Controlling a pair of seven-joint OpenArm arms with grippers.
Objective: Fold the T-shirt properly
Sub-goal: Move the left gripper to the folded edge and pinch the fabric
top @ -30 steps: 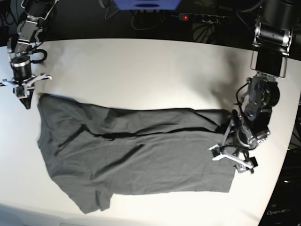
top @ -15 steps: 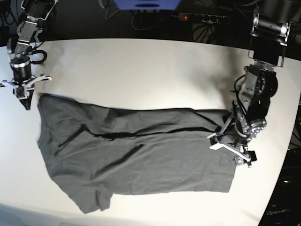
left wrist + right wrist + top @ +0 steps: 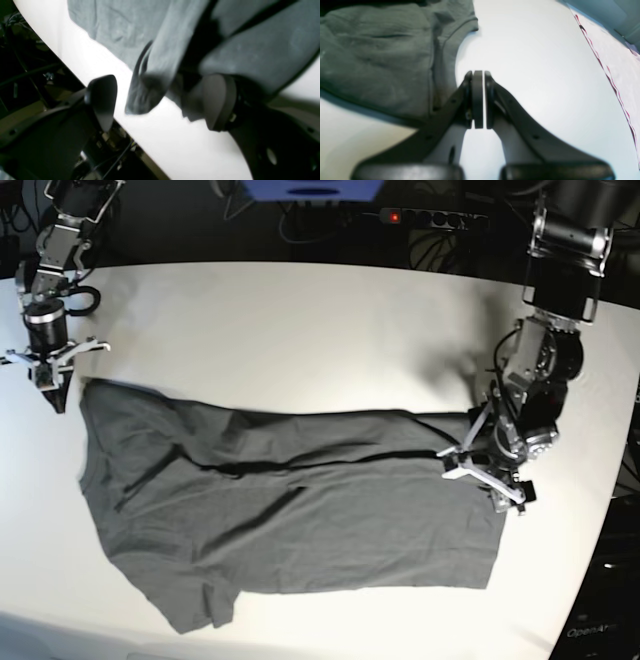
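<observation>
Left pincer (image 3: 486, 483) gapes wide right over the T-shirt (image 3: 290, 500) hem, both fingers in the air, nothing gripped. Right pincer (image 3: 478, 100) is pressed closed and empty, just beside the shirt's far corner on the white surface (image 3: 300, 330).

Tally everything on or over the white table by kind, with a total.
T-shirt: 1
Pincers: 2, the left pincer open at the shirt's edge, the right pincer shut beside it
Table: 1
Total: 4

A pale, rounded surface (image 3: 300, 330) fills the frame; behind it, top centre, a power strip (image 3: 425, 218) glows red amid dark cables.
</observation>
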